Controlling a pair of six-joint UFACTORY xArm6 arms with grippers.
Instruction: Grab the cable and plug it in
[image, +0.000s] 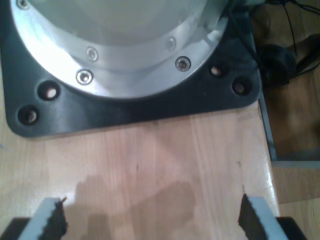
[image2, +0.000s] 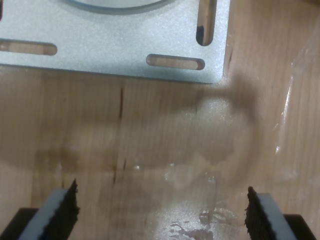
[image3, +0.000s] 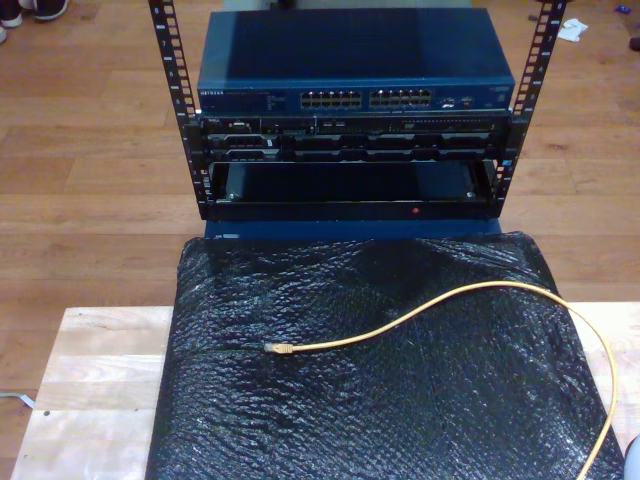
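While both arms point straight down over bare wood, my first end effector (image: 152, 220) hangs with its jaws spread wide and nothing between them, above a pale wooden tabletop (image: 165, 160) and just in front of a black base plate (image: 125, 112) that carries a round silver flange (image: 125, 50). My second end effector (image2: 162, 212) is likewise wide apart and holds nothing, over stained, glossy wood near a flat grey metal plate (image2: 115, 45) with slotted holes. From the exterior view, the cable (image3: 430, 312) lies loose on a black bubble-wrap sheet (image3: 300, 420) that covers the middle of the tabletop (image3: 90, 370); its small plug (image3: 277, 348) rests near the sheet's centre, toward the exterior view's left, and the yellow-orange line arcs up and toward the exterior view's right, then runs down along the sheet's edge. Beyond the tabletop stands a black rack (image3: 180, 120) holding a blue network switch (image3: 355, 60) with a row of ports (image3: 368, 99) on its face, all on a wooden plank floor (image3: 90, 180).
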